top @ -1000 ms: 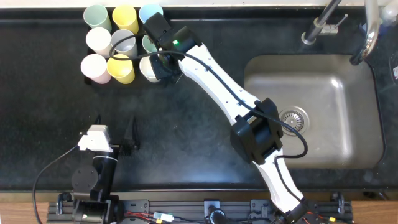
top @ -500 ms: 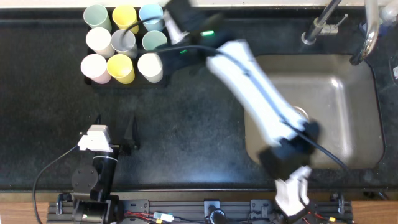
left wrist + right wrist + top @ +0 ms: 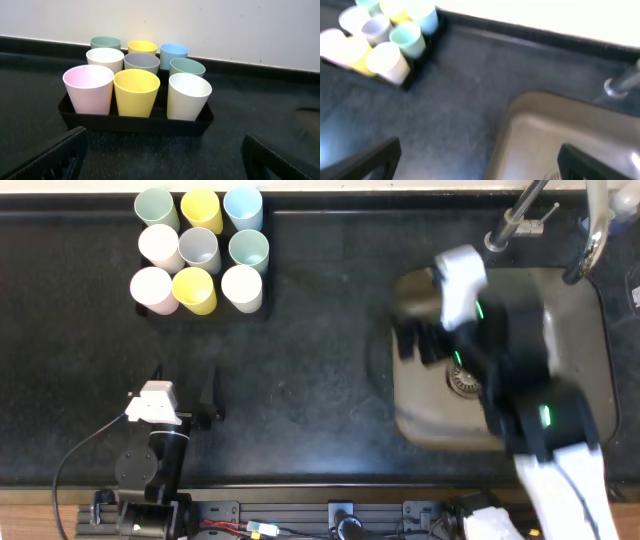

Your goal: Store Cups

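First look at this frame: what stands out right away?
Nine pastel cups stand upright, three rows of three, in a black tray at the back left of the dark counter. The right arm hangs over the steel sink, its tool open and holding nothing.

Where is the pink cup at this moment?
In the top view the pink cup stands in the black tray at the counter's far left, at the left end of the near row, beside a yellow cup.
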Controlling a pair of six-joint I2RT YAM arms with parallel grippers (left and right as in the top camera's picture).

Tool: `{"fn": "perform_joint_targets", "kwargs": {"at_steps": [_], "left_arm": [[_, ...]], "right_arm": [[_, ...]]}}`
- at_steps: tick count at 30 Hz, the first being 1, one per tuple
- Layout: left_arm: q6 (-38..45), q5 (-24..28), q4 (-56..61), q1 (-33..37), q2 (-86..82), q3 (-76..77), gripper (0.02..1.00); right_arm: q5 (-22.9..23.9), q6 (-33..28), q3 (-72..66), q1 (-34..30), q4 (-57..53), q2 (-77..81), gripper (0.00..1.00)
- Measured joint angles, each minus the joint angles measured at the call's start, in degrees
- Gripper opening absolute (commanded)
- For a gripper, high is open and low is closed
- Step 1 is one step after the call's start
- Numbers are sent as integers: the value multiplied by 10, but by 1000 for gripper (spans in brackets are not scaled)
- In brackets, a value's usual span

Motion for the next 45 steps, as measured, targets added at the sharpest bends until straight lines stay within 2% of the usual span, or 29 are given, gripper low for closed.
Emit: {"fn": "perform_joint_targets", "kwargs": {"at_steps": [9,14,17,22,28,32,37,45], "left_arm": [[0,0,0,0,0,0,1000],[0,0,0,0,0,0,1000],[0,0,0,0,0,0,998],[0,0,0,0,0,0,1000],[0,0,0,0,0,0,1000],[0,0,0,0,0,0,1000],[0,0,0,0,0,0,998],[0,0,0,0,0,0,998]], "right_arm": [[-9,15,-340,-2,315,-260,998],[-11,15,-488,-35,520,-391,998],[-11,15,-554,-61,585,-454,998],[-11,15,-626,-96,588,-543,996],[-11,16,-626,-101,575,-553,996],[-10,16,-626,-101,525,-553,996],[17,16,-626,-101,431,-553,998],[39,16,-626,-101,429,-554,998]]}}
